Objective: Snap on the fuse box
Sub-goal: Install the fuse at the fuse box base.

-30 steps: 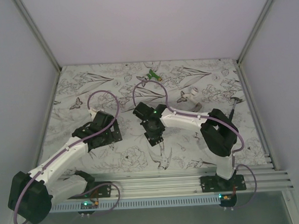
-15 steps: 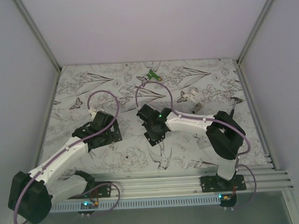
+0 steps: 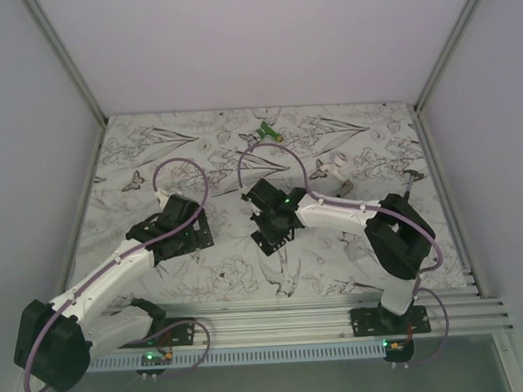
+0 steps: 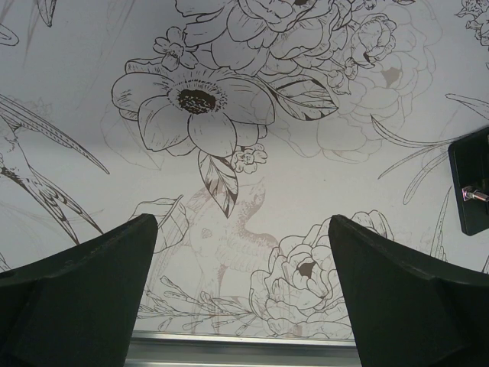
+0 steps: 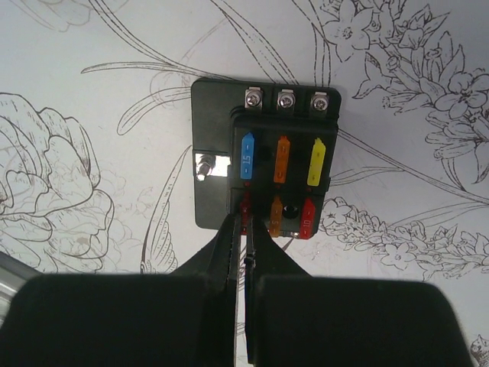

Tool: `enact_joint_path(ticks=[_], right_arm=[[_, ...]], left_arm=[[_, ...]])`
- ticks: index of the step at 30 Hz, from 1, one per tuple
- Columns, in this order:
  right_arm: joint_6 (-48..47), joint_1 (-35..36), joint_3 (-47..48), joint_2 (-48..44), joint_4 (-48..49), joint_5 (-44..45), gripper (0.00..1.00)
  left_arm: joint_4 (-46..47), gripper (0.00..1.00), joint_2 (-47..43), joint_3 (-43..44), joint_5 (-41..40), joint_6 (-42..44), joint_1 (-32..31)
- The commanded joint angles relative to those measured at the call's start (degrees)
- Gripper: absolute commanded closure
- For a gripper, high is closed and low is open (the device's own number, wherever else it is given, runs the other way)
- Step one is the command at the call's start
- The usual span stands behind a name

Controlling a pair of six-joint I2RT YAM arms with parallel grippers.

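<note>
The fuse box (image 5: 263, 164) is a flat black block lying on the flower-printed mat, just ahead of my right gripper (image 5: 246, 218). Its face holds blue, orange and yellow fuses in the far row and orange and red fuses in the near row. My right gripper is shut, its tips pinched on a small red fuse (image 5: 246, 205) at the near-left slot. From above, the fuse box (image 3: 266, 240) shows below the right gripper's head. My left gripper (image 4: 241, 290) hangs open over bare mat with nothing between its fingers, and the fuse box's edge (image 4: 470, 191) shows at its right.
A green-and-white object (image 3: 266, 132) lies at the back of the mat. A small white part (image 3: 338, 166) and a dark bit (image 3: 411, 176) lie at the back right. The aluminium rail (image 3: 278, 319) runs along the near edge, and grey walls enclose the sides.
The right gripper has closed down fully at the fuse box's near-left slot, and the right arm's elbow has swung a little rightward. The left arm has not moved.
</note>
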Motion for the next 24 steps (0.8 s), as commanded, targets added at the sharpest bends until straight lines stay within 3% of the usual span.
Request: enact_joint_path(ticks=[1,13,24], right_arm=[[-4.95,-2.19,-0.59,3.85,-7.05,-3.28,1.00],[-10.15,-4.46,4.69,3.79,-12.48,-7.46,0.96],[-9.39,-2.37,-5.39,-0.74,-4.07,-3.95,0.99]], left_arm=[[-2.02,0.00,0.40,-0.11,0.38,-0.38,0.43],[-2.00,0.00,0.57,-0.10,0.33,-0.29,0.40],[-1.91,0.00,0.74,-0.12,0.88,-0.56,0.41]])
